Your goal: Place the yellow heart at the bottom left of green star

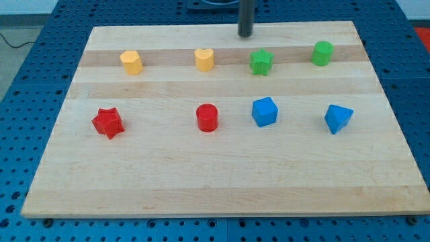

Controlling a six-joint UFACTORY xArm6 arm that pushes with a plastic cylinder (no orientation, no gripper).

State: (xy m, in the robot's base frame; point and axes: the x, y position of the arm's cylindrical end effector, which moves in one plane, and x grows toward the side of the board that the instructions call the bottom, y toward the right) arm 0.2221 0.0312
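The yellow heart (205, 59) sits on the wooden board near the view's top, left of the green star (261, 62), with a gap between them. My tip (244, 35) is at the board's top edge, above the gap between the heart and the star, nearer the star. It touches no block.
A yellow hexagonal block (132, 62) lies at the top left and a green cylinder (322, 52) at the top right. In the lower row are a red star (107, 122), a red cylinder (207, 117), a blue cube (265, 111) and a blue wedge-like block (338, 118).
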